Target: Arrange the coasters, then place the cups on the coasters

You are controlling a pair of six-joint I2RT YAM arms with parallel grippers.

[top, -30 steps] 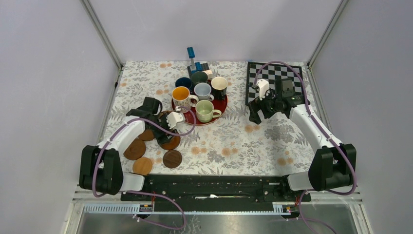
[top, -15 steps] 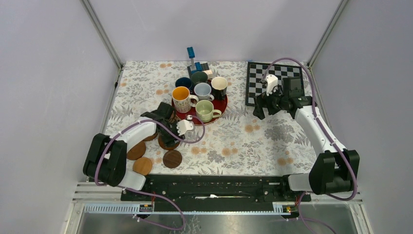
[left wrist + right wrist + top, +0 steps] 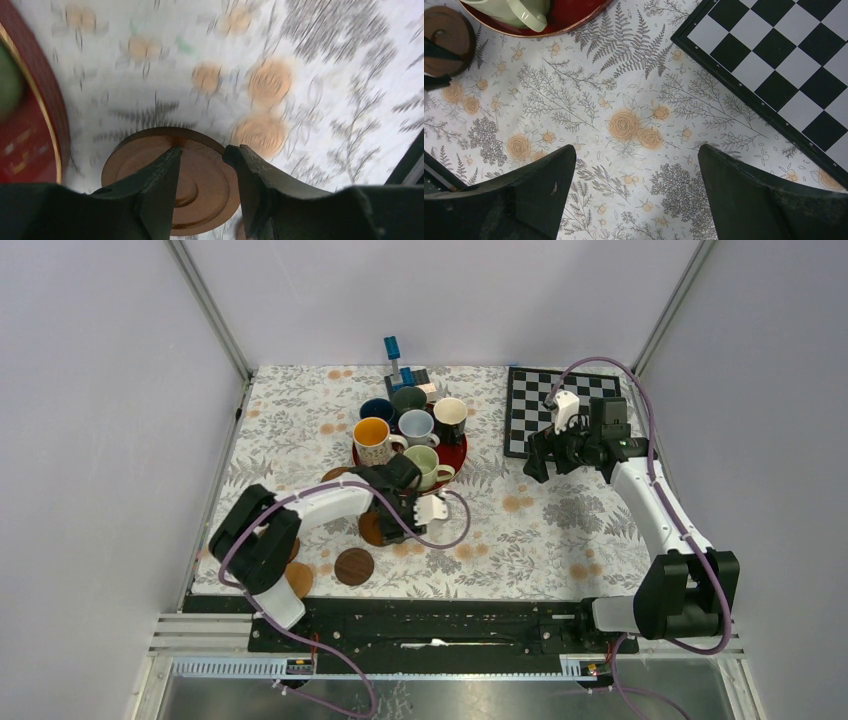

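Observation:
My left gripper [image 3: 202, 149] is shut on the rim of a brown wooden coaster [image 3: 200, 185], which hangs tilted just above the floral cloth, in front of the red tray [image 3: 457, 453]. From above, that coaster [image 3: 370, 530] and gripper [image 3: 384, 519] sit below the pale green cup [image 3: 422, 466]. Other coasters lie at the near left: a dark one [image 3: 353, 566], a tan one [image 3: 297, 580] partly under the arm, and one [image 3: 335, 474] by the tray's left edge. Several cups stand on the tray, among them an orange-lined one [image 3: 372, 440]. My right gripper [image 3: 636, 155] is open and holds nothing, over bare cloth.
A chessboard [image 3: 545, 410] lies at the back right, just beyond my right gripper [image 3: 535, 466]. A blue upright object on a dark base [image 3: 395, 360] stands behind the tray. Metal frame posts and grey walls border the cloth on both sides.
My left gripper narrowed onto the coaster and swung right with it, from the coaster cluster to the front of the tray. The right arm drew back a little towards the chessboard.

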